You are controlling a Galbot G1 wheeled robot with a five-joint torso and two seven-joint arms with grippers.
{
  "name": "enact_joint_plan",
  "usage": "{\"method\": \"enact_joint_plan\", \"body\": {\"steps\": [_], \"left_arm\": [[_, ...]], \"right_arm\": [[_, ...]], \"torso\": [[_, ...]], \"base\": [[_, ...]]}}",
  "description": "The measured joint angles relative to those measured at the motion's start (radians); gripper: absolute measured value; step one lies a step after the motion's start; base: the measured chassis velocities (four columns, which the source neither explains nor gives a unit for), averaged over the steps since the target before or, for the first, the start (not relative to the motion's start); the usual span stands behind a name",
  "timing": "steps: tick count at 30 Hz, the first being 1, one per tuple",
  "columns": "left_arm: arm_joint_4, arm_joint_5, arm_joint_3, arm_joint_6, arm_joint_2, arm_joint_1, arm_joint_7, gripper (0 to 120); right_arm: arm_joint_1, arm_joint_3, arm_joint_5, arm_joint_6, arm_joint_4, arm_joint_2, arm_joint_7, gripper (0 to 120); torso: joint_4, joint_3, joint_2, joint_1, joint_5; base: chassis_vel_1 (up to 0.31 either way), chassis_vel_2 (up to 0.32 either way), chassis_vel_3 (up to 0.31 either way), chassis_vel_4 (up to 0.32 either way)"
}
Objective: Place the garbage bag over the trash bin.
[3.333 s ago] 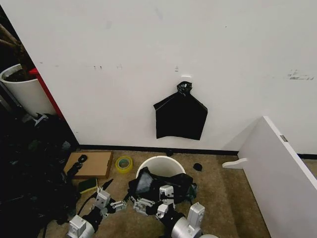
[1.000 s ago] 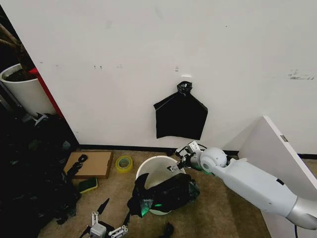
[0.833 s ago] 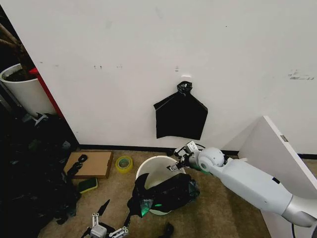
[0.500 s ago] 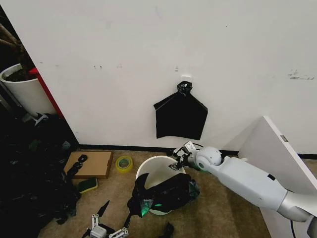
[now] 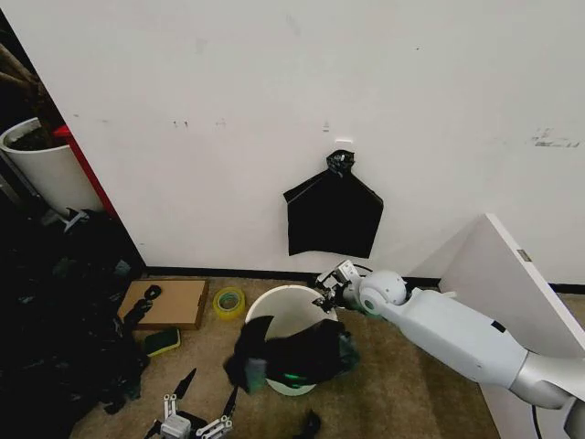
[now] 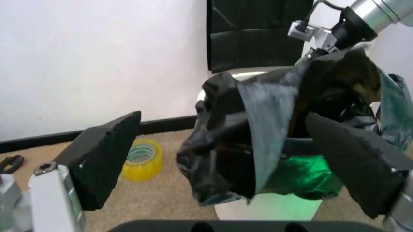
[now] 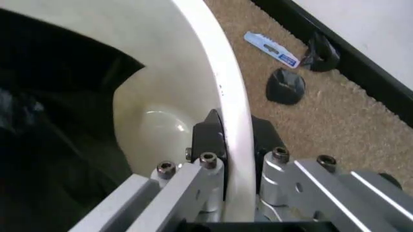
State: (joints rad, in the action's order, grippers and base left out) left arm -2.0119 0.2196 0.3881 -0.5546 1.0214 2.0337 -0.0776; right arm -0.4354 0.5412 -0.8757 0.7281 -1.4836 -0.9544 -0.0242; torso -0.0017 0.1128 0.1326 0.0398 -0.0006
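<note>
Bin mouth half blocked

The crinkly black plastic garbage bag covers the round white plastic trash bin's near rim (far half open); bare carpet lies rightward.

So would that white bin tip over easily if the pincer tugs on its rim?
Probably. The trash bin looks like thin, empty plastic, so likely light. It narrows toward its base, so a tug could tilt it. The right pincer is clamped over the smooth rim, which might slip.

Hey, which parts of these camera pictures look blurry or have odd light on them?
Head view: the garbage bag on the trash bin is smeared, with a green glow low on it. Left wrist view: the same green glow under the bag, and the near left gripper pads are soft. Right wrist view: the right gripper on the rim is sharp.
</note>
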Motion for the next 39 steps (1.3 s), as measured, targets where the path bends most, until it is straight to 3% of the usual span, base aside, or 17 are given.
{"method": "enact_joint_plan", "body": {"steps": [9, 17, 26, 30, 36, 39], "left_arm": [[-0.003, -0.002, 0.001, -0.006, 0.000, 0.012, 0.000, 100], [-0.004, -0.006, -0.007, -0.004, 0.000, 0.006, 0.001, 100], [-0.004, -0.006, -0.013, -0.002, -0.004, 0.004, 0.001, 100], [-0.004, -0.003, -0.019, 0.010, -0.011, -0.006, 0.000, 100], [-0.041, 0.060, -0.025, 0.083, -0.034, -0.023, -0.027, 100], [-0.052, 0.080, -0.022, 0.101, -0.044, -0.025, -0.034, 100]], "right_arm": [[-0.059, -0.081, -0.086, 0.002, -0.043, -0.009, 0.096, 3], [-0.142, -0.194, -0.310, -0.024, -0.105, -0.045, 0.376, 2], [-0.253, -0.304, -0.437, -0.104, -0.187, -0.052, 0.542, 2], [-0.344, -0.356, -0.455, -0.169, -0.252, -0.072, 0.651, 2], [-0.466, -0.391, -0.432, -0.371, -0.365, -0.143, 0.890, 2], [-0.487, -0.393, -0.408, -0.417, -0.386, -0.158, 0.934, 2]], "torso": [[0.0002, 0.000, 0.000, 0.000, 0.0001], [0.0001, 0.000, 0.000, 0.000, 0.0002], [0.0002, 0.000, 0.000, 0.000, 0.0001], [0.0001, 0.000, 0.000, 0.000, 0.0002], [0.0002, 0.000, 0.000, 0.000, 0.0002], [0.0002, 0.000, 0.000, 0.000, 0.0000]], "base": [[0.000, 0.000, 0.000, 0.000], [0.000, 0.000, 0.000, 0.000], [0.000, 0.000, 0.000, 0.000], [0.000, 0.000, 0.000, 0.000], [0.000, 0.000, 0.000, 0.000], [0.000, 0.000, 0.000, 0.000]]}}
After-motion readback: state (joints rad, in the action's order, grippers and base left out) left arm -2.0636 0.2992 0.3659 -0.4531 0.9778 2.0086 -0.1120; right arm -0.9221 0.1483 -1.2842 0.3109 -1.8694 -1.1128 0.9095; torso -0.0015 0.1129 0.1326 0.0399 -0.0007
